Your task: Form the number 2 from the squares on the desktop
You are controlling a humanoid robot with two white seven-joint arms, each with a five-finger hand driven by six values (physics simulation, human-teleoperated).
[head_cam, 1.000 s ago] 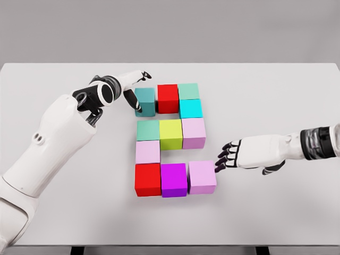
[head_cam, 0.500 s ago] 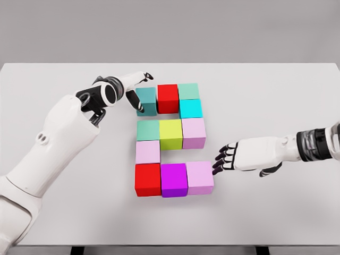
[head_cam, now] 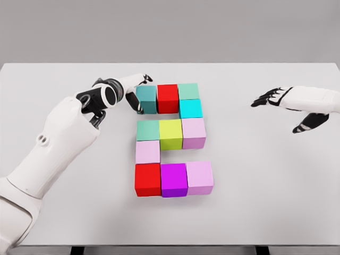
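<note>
The blocks form a nearly closed 2 at the middle of the table [head_cam: 276, 202]. The teal block [head_cam: 145, 100] is touched on its left face by the left hand [head_cam: 133, 89], fingers extended, nothing grasped. A short, straight push toward the red block [head_cam: 168, 98] is advised, so no neighbour is skewed. The right hand [head_cam: 279, 97] hovers released, well apart. Bare table is left all round.

This is a bare simulated test space, not a home or a shop. A wide white table [head_cam: 276, 202] fills nearly the whole view, and behind the table there is only a plain grey wall [head_cam: 212, 26] without any mark. On the table lie coloured cubes [head_cam: 170, 138] with flat, clean faces, rendered like a computer model.
</note>
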